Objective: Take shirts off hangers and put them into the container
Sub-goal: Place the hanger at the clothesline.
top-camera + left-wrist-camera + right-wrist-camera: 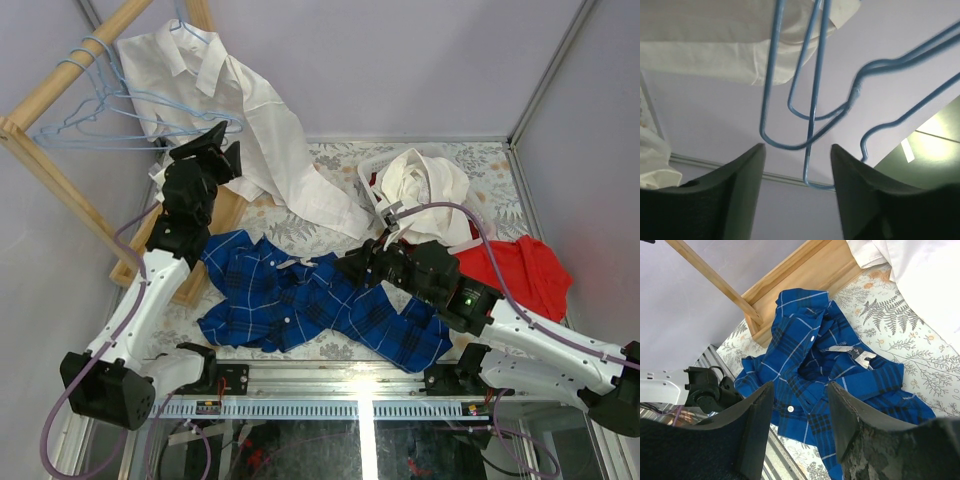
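A white shirt (205,70) hangs on a light-blue hanger (190,30) from the wooden rack, its tail trailing down to the table. Bare hangers (95,105) hang beside it. My left gripper (228,142) is raised just under them. In the left wrist view it (797,146) is open, and the hanger wires (812,100) pass just beyond its fingertips, below the white shirt (715,55). The dark blue checked shirt (300,300) lies spread on the table. My right gripper (348,268) hovers open above its collar (810,355), holding nothing (800,385). The container (372,168) holds a crumpled white shirt (430,185).
The wooden rack (60,80) slants across the left, and its base (805,275) rests on the table by the blue shirt. A plain red cloth (520,270) lies at the right. Grey walls close in the floral-patterned table (480,160).
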